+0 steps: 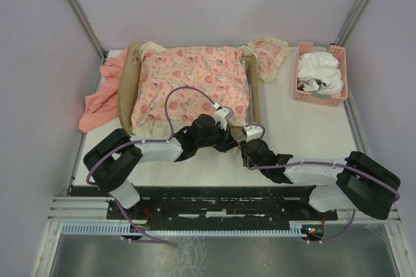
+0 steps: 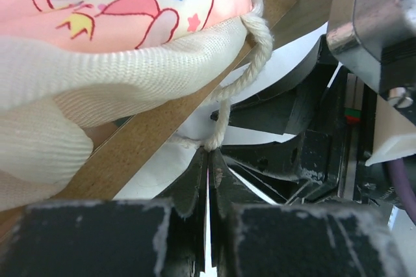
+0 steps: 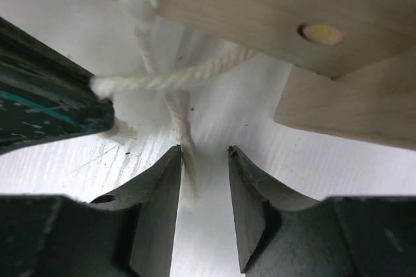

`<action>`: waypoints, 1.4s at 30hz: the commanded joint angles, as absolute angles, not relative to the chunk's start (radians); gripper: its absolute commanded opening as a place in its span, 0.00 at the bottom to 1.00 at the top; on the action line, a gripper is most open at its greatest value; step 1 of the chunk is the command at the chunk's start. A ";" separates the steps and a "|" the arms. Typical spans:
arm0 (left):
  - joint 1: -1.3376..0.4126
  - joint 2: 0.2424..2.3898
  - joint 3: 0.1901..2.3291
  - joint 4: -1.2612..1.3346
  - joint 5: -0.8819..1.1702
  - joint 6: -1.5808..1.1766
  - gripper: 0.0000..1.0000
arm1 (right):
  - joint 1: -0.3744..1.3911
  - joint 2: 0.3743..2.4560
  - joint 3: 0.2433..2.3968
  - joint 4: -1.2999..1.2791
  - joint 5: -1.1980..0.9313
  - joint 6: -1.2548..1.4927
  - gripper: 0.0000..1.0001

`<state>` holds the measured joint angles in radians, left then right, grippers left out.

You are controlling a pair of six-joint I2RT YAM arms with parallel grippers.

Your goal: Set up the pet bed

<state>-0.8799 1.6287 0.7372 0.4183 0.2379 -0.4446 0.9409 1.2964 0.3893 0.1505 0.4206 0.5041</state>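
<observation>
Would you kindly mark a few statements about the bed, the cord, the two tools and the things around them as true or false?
1. The left tool is shut on a cream cord. True.
2. The right tool is clamped fully shut. False: a clear gap shows between its jaws.
3. The pink basket holds white cloth. True.
4. The salmon-pink cloth lies inside the basket. False: it lies by the left side of the pet bed, beside the headboard.
5. A patterned cushion lies on the pet bed. True.
</observation>
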 commanded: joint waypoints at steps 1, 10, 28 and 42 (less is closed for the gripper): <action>-0.874 1.587 0.760 0.438 0.222 -0.468 0.03 | 0.952 1.294 0.356 0.217 0.473 0.536 0.42; -0.874 1.593 0.759 0.444 0.219 -0.477 0.03 | 0.951 1.351 0.350 0.247 0.449 0.550 0.27; -0.895 1.611 0.625 0.570 0.171 -0.382 0.11 | 0.953 0.923 0.412 0.071 0.601 0.494 0.02; -1.041 1.485 0.655 0.596 -0.167 -0.188 0.35 | 0.952 0.945 0.373 0.217 0.574 0.373 0.02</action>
